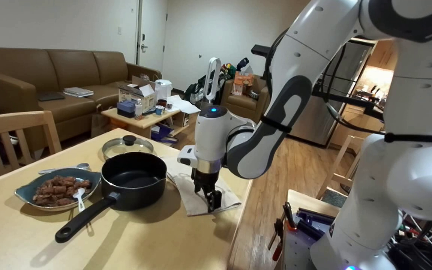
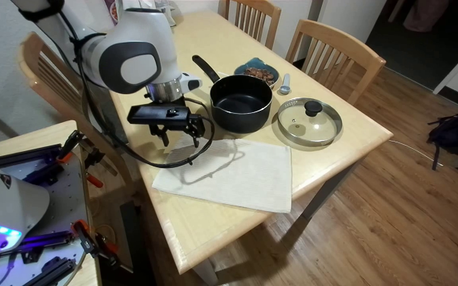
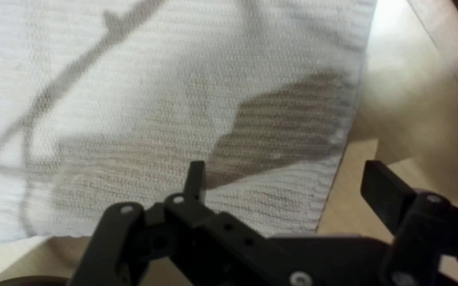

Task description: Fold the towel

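Note:
The off-white towel lies flat and spread out on the table, with faint wrinkles, in both exterior views (image 1: 192,197) (image 2: 249,174). In the wrist view the towel (image 3: 153,95) fills most of the picture, and one edge runs between the fingers. My gripper (image 3: 284,169) is open and empty, with one finger over the cloth and the other beyond its edge, over bare wood. In the exterior views the gripper (image 1: 205,198) (image 2: 181,143) points down over the towel's end nearest the robot base. A small gap below the fingertips seems to show; contact cannot be told.
A black pan (image 2: 241,103) stands close beside the towel. A glass lid (image 2: 310,123), a plate of food (image 1: 60,189) and a grey spoon (image 2: 285,85) are on the table (image 1: 156,240). The table edge runs close to the towel. A cable loop (image 2: 173,163) hangs from the wrist.

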You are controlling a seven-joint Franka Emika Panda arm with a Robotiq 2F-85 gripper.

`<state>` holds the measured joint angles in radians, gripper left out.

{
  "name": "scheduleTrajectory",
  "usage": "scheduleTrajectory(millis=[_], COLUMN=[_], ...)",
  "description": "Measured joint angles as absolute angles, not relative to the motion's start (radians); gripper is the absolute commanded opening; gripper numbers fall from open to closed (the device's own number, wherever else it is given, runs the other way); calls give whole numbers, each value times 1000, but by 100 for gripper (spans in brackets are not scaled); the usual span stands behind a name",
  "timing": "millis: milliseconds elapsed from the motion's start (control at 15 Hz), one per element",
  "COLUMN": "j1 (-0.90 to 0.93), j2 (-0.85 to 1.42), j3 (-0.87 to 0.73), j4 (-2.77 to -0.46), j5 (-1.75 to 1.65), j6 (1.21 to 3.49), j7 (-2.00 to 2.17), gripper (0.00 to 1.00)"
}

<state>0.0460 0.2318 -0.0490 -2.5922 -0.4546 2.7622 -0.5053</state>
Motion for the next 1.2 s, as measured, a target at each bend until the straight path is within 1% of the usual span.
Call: scheduleTrajectory(millis=[333, 467, 600, 733, 867, 1200], j1=[49, 113, 245, 348, 405, 423], j2=[232, 229, 228, 233, 252, 263], j3=[-47, -127, -254, -321, -321, -328], j4=[-2590, -2584, -2574, -2571, -2586, -2582], j5=[-493, -664, -841, -1013, -1122, -1128], j6=[2761, 2763, 2755, 2723, 2702, 2700], j7=[-479, -341, -186, -31, 73, 96], gripper=[100, 100, 100, 100, 100, 100])
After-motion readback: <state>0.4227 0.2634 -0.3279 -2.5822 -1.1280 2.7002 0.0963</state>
